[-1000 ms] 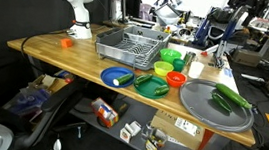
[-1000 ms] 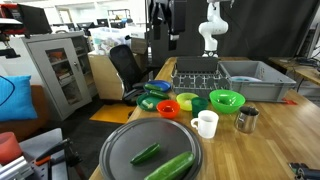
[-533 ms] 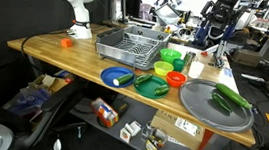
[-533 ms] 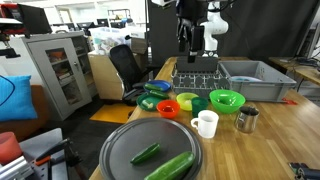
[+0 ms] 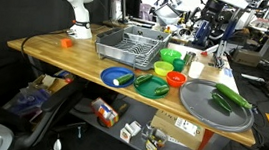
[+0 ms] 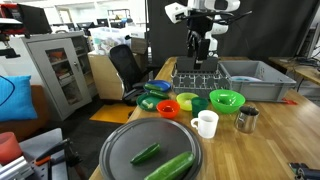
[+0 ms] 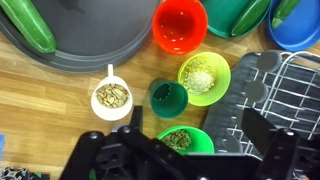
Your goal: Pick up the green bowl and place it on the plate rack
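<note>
Wooden table point(image 5: 56, 52) | green bowl point(image 6: 226, 100) beside plate rack point(image 5: 128, 44) | white mug point(image 6: 205, 124), metal cup point(image 6: 246, 120) near

Upright on the desk point(image 7: 60, 85): the green bowl point(image 7: 185, 136), round, bright lime, dark green pods inside. Just beside it, the plate rack point(image 7: 287, 92), grey, rectangular, slotted sides, flat.

Bowls number three: one green bowl point(image 6: 227, 103), one yellow-green bowl point(image 7: 185, 72) and one red-orange bowl point(image 7: 165, 15). Cups number three as well (no two alike): one white mug point(image 7: 110, 72), one dark green cup point(image 7: 168, 97), one metal cup point(image 6: 246, 120). There is one plate rack point(image 5: 130, 42), one round grey tray point(image 6: 130, 140), one blue plate point(image 5: 109, 74) and one dark green dish point(image 5: 158, 89). Two cucumbers point(image 6: 145, 153) lie on the tray.
</note>
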Tool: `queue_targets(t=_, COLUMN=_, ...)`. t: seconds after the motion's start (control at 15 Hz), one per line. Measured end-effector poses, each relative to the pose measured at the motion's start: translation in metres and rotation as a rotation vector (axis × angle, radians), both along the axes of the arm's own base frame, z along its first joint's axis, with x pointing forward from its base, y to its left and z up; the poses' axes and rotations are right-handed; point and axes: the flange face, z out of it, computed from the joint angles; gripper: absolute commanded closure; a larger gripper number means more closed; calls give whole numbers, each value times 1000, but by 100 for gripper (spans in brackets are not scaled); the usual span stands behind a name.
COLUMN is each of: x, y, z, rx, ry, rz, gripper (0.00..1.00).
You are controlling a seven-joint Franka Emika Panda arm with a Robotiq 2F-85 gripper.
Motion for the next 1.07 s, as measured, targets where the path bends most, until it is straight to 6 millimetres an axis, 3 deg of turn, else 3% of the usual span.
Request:
queue_targets(t=0.33, x=1, y=0, z=0, rx=-2, ry=-3, rz=-9, gripper=0)
queue_targets(t=0.53, x=10, y=-4, z=-9, rx=-14, ry=-34, rz=-106, gripper=0)
queue_targets(t=0.73, x=29, y=-11, z=-32, rx=-23, ry=-98, rz=-242, gripper=0)
queue_targets(t=1.07, x=58, y=-26, z=-87, rx=20, ry=-113, rz=-455, gripper=0)
